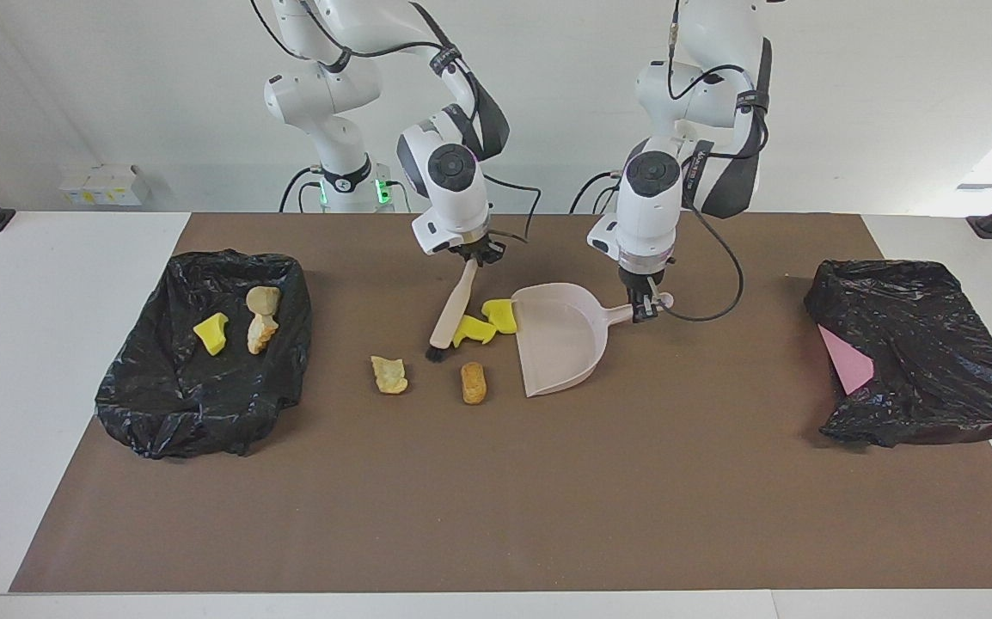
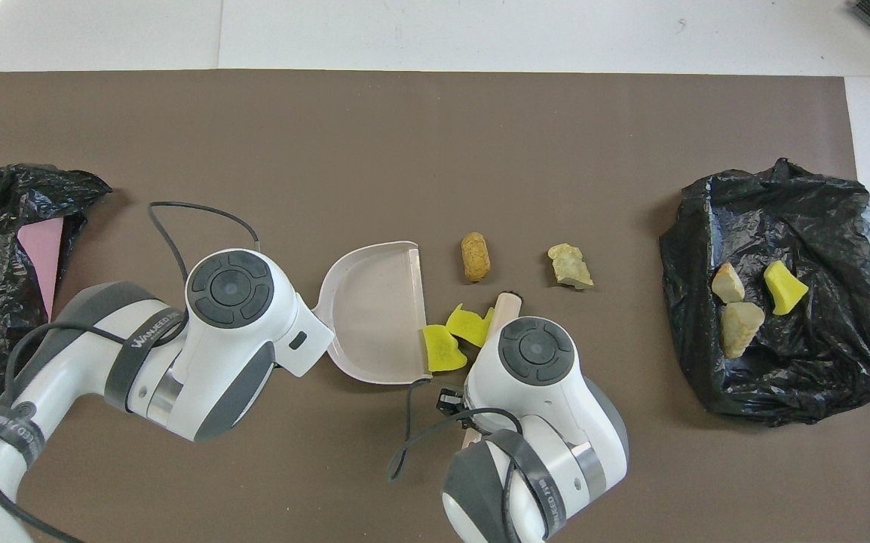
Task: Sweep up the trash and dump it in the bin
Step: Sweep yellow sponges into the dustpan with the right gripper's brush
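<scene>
Brown mat (image 1: 496,499): bin (image 1: 204,352) with three scraps (image 1: 262,320).

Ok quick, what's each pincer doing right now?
Left pincer: shut on the dustpan handle.
Right pincer: shut on the brush handle, bristles down beside the yellow scraps.

Overhead, both arms' wrists hide their grippers and the brush (image 2: 505,305) handle.

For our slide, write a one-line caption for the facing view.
Right end effector brushes two yellow scraps toward the dustpan held by the left end effector.
</scene>
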